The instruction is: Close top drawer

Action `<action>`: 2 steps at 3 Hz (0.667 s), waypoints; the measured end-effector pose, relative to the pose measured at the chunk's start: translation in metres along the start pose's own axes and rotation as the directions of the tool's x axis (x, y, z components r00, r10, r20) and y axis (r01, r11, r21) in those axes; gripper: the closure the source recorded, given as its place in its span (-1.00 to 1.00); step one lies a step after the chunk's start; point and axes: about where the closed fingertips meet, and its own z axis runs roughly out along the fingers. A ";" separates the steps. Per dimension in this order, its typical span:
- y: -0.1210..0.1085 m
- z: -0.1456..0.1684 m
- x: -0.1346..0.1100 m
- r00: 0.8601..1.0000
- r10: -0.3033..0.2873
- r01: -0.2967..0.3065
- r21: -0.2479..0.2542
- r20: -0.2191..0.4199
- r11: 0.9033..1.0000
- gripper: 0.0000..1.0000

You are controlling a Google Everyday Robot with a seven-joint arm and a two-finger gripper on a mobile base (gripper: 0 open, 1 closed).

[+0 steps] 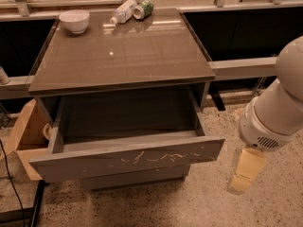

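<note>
The top drawer (128, 161) of a grey-brown cabinet is pulled far out; its flat front panel bears pale scratch marks across the middle, and its inside looks empty. My gripper (244, 178) hangs from the white arm at the right, low beside the drawer front's right end and apart from it. Its pale yellow fingers point down toward the floor.
On the cabinet's glossy top (123, 51) stand a white bowl (75, 21), a lying plastic bottle (122, 11) and a lying green can (144, 8) at the back. A wooden box (26, 138) sits left of the cabinet. A cable (9, 174) runs down the left floor. Speckled floor lies in front.
</note>
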 end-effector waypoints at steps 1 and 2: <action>0.009 0.022 0.006 1.000 0.007 -0.007 -0.042 0.000 0.999 -1.00; 0.025 0.050 0.014 1.000 0.014 -0.015 -0.097 -0.007 0.995 -1.00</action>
